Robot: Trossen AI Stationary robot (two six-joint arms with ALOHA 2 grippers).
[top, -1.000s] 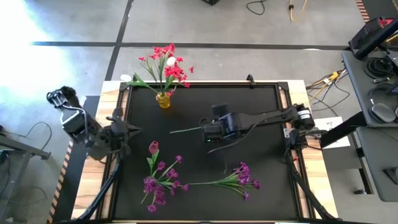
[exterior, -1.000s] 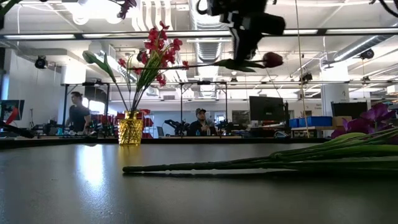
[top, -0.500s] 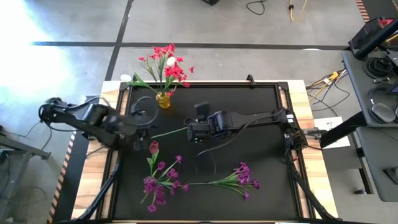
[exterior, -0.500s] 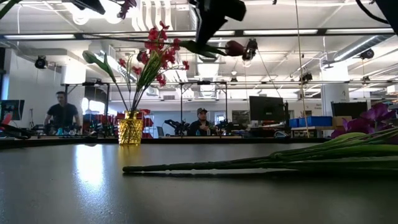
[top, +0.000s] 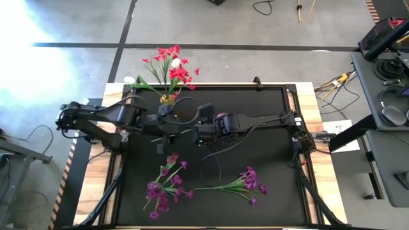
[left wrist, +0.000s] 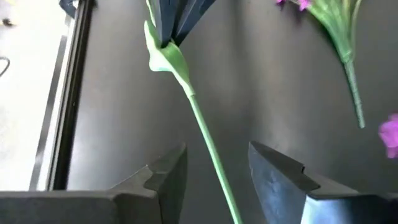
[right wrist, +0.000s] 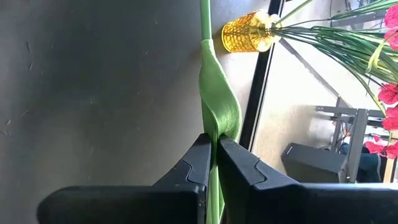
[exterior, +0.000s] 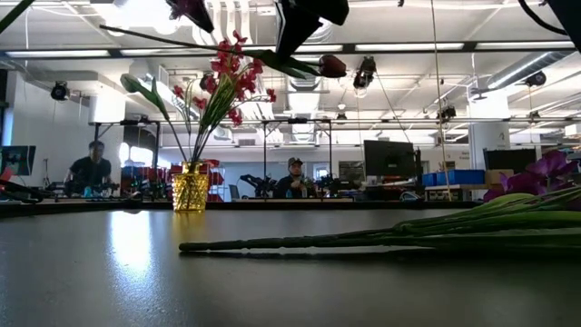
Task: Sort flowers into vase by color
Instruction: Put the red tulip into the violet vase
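My right gripper is shut on a single flower with a long green stem and a dark red bud. It holds the flower high above the black table, right of the yellow vase. The vase holds red blooms and a white bud. My left gripper is open. Its fingers stand on either side of the held stem without touching it, pointing toward the right gripper. It also shows in the high view. Two purple bunches lie on the table. My right gripper pinches the flower's stem between its two fingers, where a broad green leaf wraps it. The fingers lie across the stem. The flower is lifted clear and about level, its bud toward the table's right and its bare stem end toward the left.
The vase stands at the table's far edge, left of centre. Purple stems lie across the near right of the table. A pink bloom lies at the top of the left bunch. People stand in the room behind.
My left arm has swung from the table's left edge toward the middle, bringing its gripper up around the held stem. My right gripper has carried the flower toward the table's left and a little toward the far edge. The flower stays level.
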